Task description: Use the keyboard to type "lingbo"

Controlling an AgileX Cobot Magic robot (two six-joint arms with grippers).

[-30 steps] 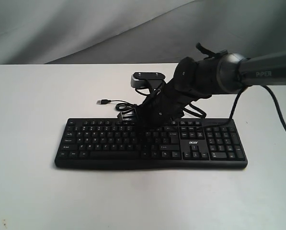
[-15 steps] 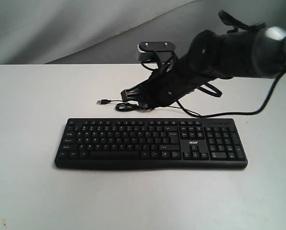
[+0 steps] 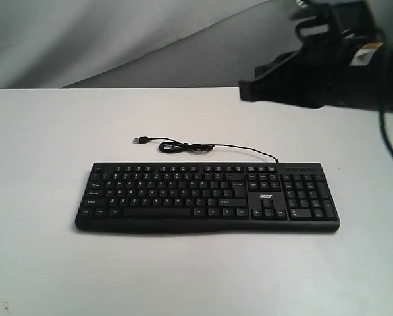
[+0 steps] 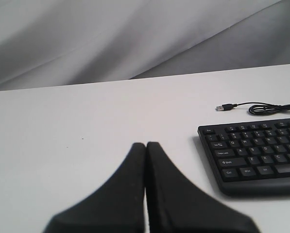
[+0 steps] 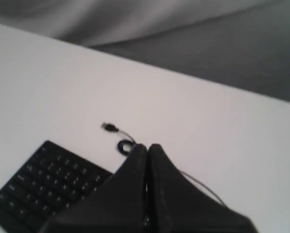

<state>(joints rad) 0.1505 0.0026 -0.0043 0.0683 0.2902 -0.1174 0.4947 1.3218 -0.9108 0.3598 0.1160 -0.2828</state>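
From the exterior, finds the keyboard (image 3: 208, 196) flat mid-table (image 3: 45, 263), long axis parallel to the near edge, number pad toward the right edge, cable (image 3: 203, 146) looping toward the far edge. Puts the blurred right arm (image 3: 314, 76) high over the far-right corner, well apart from it. From the left wrist, shows the left gripper (image 4: 145, 148) clenched on nothing, the keyboard's end near it. From the right wrist, shows the right gripper (image 5: 147, 153) pressed closed, empty, above keyboard and cable.

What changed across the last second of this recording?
The right arm rose from over the middle keys of the keyboard and pulled back up and to the right. The right gripper is shut and holds nothing. The keyboard and its USB cable stayed put.
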